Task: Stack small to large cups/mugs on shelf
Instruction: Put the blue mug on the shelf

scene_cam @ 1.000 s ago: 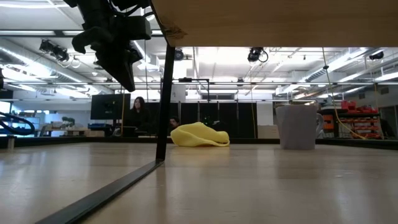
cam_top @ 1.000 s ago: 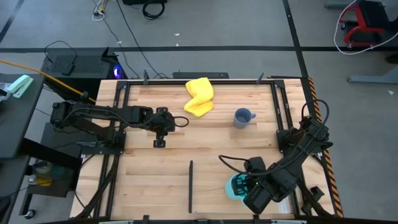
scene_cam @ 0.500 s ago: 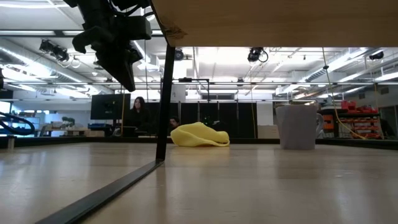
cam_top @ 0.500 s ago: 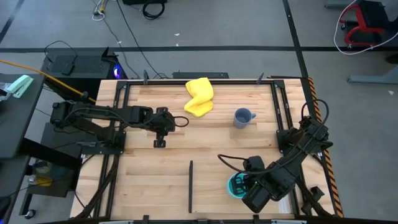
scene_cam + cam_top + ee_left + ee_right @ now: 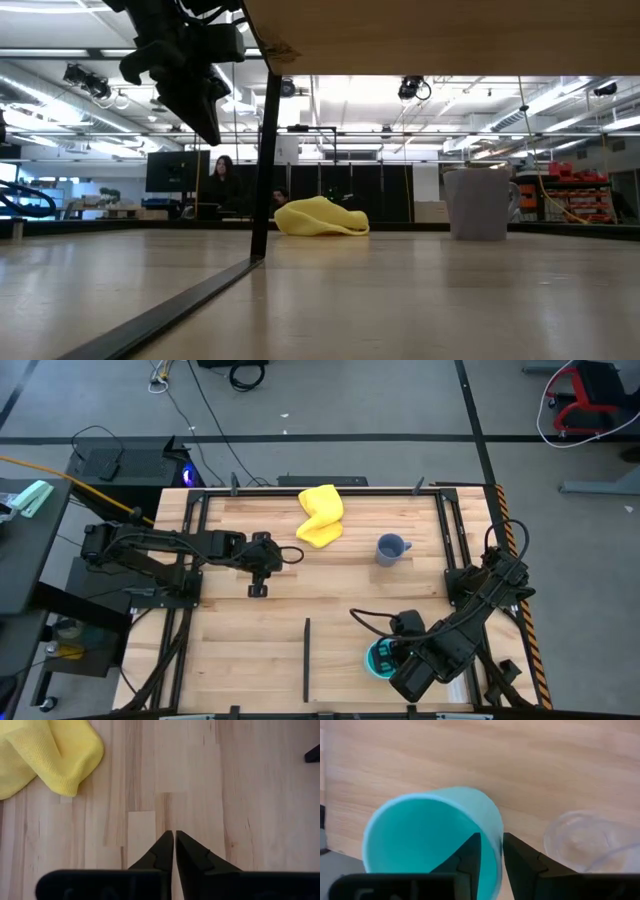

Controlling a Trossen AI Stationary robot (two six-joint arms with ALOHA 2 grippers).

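Observation:
The bright cyan mug [image 5: 379, 658] stands upright near the table's near right corner, with my right gripper [image 5: 392, 660] part open around its rim wall. In the right wrist view the small clear cup [image 5: 585, 842] stands on the wood beside the cyan mug [image 5: 430, 835]; the right arm hides it from above. The grey-blue mug [image 5: 390, 549] stands on its base farther back, and also shows in the low view [image 5: 480, 203]. My left gripper [image 5: 257, 575] hovers shut over bare wood left of centre [image 5: 174, 839], touching nothing. My right gripper straddles the cyan mug's rim wall [image 5: 492, 842] without gripping it, on the side toward the clear cup. One finger [image 5: 470, 855] is inside the mug and the other finger [image 5: 522, 860] is outside. The fingers come from above, slanting down. The mug sits upright; whether its base is on the wood I cannot tell.
A crumpled yellow cloth [image 5: 320, 515] lies near the far edge, and shows in the low view [image 5: 320, 217] too. A thin dark divider strip [image 5: 306, 658] runs along the near part of the table. Black frame rails [image 5: 446, 530] border the sides. Bare wood lies between the arms.

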